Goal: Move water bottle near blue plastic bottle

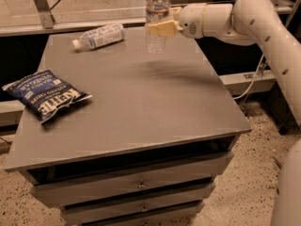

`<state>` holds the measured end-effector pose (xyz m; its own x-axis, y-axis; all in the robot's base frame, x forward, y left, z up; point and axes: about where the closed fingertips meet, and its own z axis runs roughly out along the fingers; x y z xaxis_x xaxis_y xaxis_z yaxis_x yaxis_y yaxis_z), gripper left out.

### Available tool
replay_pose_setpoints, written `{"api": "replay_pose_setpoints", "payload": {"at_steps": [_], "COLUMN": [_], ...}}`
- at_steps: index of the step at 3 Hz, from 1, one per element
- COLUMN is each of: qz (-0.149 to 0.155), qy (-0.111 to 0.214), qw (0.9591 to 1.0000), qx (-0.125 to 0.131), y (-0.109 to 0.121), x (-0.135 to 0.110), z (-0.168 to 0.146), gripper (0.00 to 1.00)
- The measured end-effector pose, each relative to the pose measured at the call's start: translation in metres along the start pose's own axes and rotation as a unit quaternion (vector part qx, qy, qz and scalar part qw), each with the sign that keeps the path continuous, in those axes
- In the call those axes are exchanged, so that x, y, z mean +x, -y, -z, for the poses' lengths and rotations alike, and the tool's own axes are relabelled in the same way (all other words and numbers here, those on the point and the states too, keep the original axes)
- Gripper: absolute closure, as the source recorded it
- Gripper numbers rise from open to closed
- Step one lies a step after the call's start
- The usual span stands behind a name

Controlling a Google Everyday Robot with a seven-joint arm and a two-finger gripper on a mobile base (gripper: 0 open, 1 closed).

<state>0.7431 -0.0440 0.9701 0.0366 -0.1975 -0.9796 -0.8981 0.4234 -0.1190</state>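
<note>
The water bottle [156, 8] is clear and ribbed with a white cap. It is upright and held above the far part of the grey table [141, 102]. My gripper [158, 29] reaches in from the right and is shut on the bottle's middle with tan fingers [164, 28]. The blue plastic bottle [99, 36] lies on its side at the far left of the table, cap pointing left. It lies a short way to the left of the held bottle.
A dark blue chip bag [47, 94] lies near the table's left edge. The table has drawers [138, 185] below its front edge. My white arm [254, 18] spans the right side. A cable [251, 81] hangs to the right.
</note>
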Motion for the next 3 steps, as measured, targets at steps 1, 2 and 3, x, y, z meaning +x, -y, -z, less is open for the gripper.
{"api": "replay_pose_setpoints", "payload": {"at_steps": [1,2,3], "qz": [-0.008,-0.014,-0.015], "qy": [0.016,0.026,0.027], "qw": [0.9998,0.9995,0.9994], "qx": [-0.010,-0.014,-0.014], "y": [0.007,0.015,0.019], "x": [0.000,0.001,0.004], "z": [-0.052,-0.105,-0.131], "gripper": [1.00,1.00,1.00]}}
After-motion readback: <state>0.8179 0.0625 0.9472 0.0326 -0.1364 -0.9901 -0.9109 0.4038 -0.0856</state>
